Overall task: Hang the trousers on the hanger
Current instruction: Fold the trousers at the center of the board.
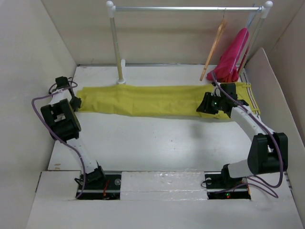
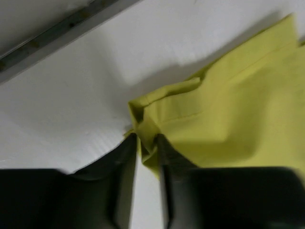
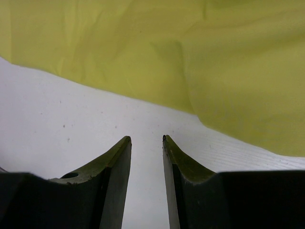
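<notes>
The trousers (image 1: 152,100) lie stretched flat across the counter (image 1: 152,143), likely spread for draping over the hanger (image 1: 213,47), which hangs well apart on the rail (image 1: 190,8); the left tool (image 2: 145,138) brackets their folded corner, jaws nearly together, though I cannot tell if it grips; the right tool (image 3: 146,138) is released and empty; only its wrist view shows bare counter between the jaws.

Blur in the left wrist view leaves unclear whether the left gripper (image 2: 147,138) pinches a corner of the trousers (image 2: 228,109) at its tips. Beyond the right gripper (image 3: 145,138), the trousers run off-frame.
</notes>
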